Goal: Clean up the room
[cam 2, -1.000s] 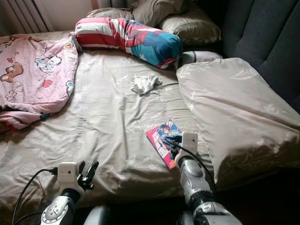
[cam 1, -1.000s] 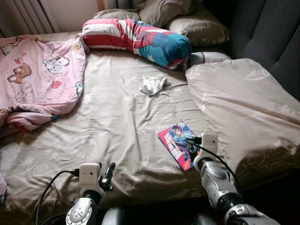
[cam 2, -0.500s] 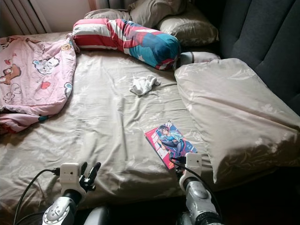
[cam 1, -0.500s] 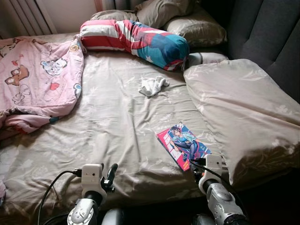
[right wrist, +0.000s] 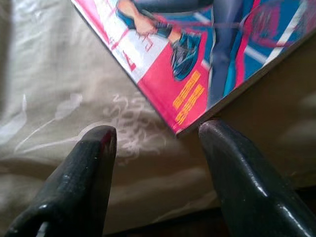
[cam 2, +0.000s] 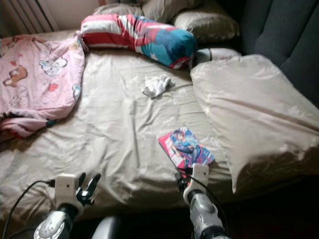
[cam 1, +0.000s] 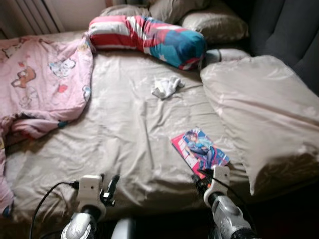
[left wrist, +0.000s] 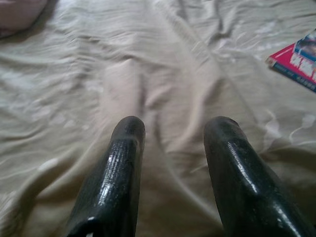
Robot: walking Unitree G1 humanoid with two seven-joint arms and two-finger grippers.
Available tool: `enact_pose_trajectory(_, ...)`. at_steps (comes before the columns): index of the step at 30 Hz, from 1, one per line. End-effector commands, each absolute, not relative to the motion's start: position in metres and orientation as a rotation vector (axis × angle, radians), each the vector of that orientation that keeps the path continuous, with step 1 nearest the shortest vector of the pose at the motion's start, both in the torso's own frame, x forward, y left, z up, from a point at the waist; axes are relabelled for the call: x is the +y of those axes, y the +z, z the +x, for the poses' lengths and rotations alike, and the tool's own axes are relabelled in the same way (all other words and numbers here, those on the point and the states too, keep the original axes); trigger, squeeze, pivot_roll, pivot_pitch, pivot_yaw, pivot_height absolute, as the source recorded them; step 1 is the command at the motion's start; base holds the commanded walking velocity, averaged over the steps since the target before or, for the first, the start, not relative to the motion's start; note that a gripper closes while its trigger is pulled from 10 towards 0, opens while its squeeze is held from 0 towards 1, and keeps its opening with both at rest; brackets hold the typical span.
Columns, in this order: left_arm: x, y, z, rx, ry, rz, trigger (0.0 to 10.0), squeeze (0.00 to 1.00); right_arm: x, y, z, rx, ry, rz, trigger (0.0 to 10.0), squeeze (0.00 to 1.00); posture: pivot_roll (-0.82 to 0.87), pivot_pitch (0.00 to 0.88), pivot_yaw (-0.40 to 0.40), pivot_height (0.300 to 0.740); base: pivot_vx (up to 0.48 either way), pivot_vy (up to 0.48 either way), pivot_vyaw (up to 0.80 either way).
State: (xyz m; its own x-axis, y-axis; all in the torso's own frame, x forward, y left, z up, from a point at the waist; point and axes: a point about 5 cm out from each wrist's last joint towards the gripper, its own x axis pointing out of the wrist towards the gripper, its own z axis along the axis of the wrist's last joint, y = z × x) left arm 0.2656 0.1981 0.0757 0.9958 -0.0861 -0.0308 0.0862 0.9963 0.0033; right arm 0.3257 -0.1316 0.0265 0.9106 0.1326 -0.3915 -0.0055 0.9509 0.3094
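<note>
right gripper [right wrist: 155, 140] spread wide at the magazine [cam 1: 200, 152] corner, lower right of the frame; left gripper [left wrist: 173, 128] parted too, lower left over the bedsheet [cam 1: 129, 119].

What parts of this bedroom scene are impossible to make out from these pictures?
- Book: title too small and blurred in the eye views; cut off by the edge in the right wrist view.
- White cloth: too small to tell what it is.
- Pillows at the headboard: cut off by the top edge.
</note>
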Motion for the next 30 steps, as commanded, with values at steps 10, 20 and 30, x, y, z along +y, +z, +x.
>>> enact_pose_trajectory(10, 0.209, 0.096, 0.253, 0.008, -0.078, 0.075, 10.0, 0.00, -0.118, 0.024, 0.324, 0.440, 0.084, 0.400, 10.0, 0.00, 0.18, 0.375, 0.101, 0.617, 0.000, 0.000, 0.00)
enact_pose_trajectory(20, 0.214, 0.100, 0.244, 0.022, -0.061, 0.092, 10.0, 0.00, -0.114, 0.029, 0.327, 0.404, 0.102, 0.448, 10.0, 0.00, 0.19, 0.394, 0.105, 0.617, 0.000, 0.000, 0.00)
enact_pose_trajectory(30, 0.211, 0.102, 0.245, 0.032, -0.058, 0.094, 10.0, 0.00, -0.105, 0.048, 0.338, 0.302, 0.188, 0.508, 10.0, 0.00, 0.19, 0.388, 0.104, 0.617, 0.000, 0.000, 0.00)
